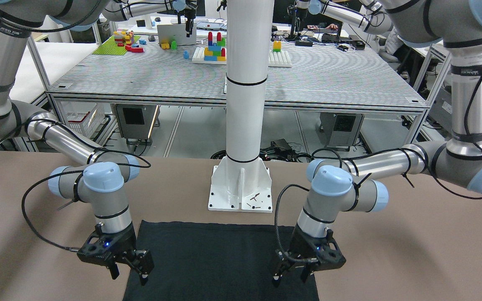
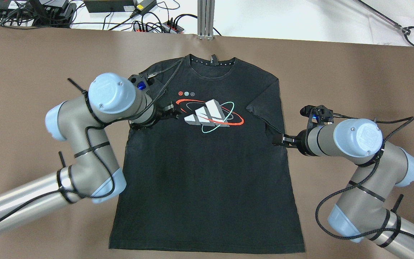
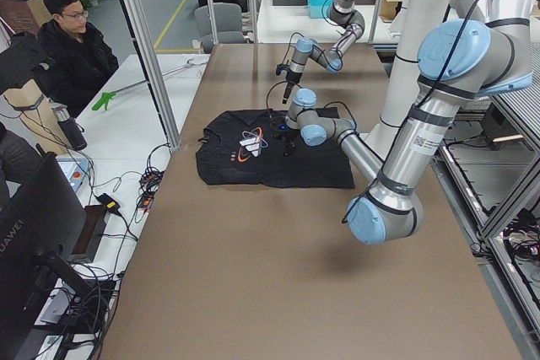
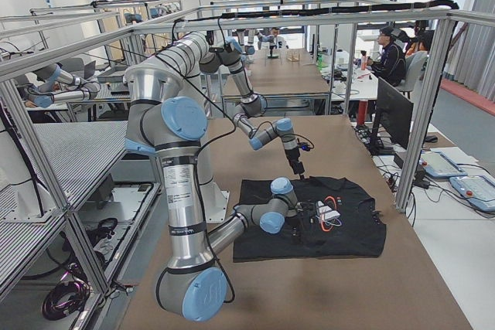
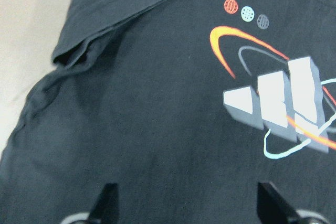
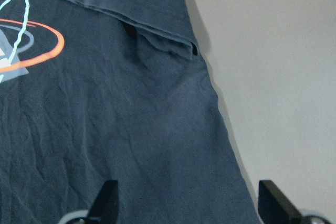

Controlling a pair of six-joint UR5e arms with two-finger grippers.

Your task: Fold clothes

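The black T-shirt [image 2: 203,172] lay flat and face up on the table [image 2: 354,72], its long axis running from the hem nearest the robot to the collar at the far end, so both hands faced along its length. The left gripper [image 5: 189,208] hung well above the cloth with its fingers spread, both tips over fabric. The shirt's side edge was off to its outer side, the folded-in sleeve [image 5: 126,14] ahead of it, and the printed logo [image 5: 278,103] ahead toward its inner side. The right gripper [image 6: 190,203] was likewise spread, but the shirt's other side edge ran between its fingers, the inner tip over cloth and the outer over bare table. By my judgement the right hand sat better placed to pinch an edge, while the left would first need to shift outward.
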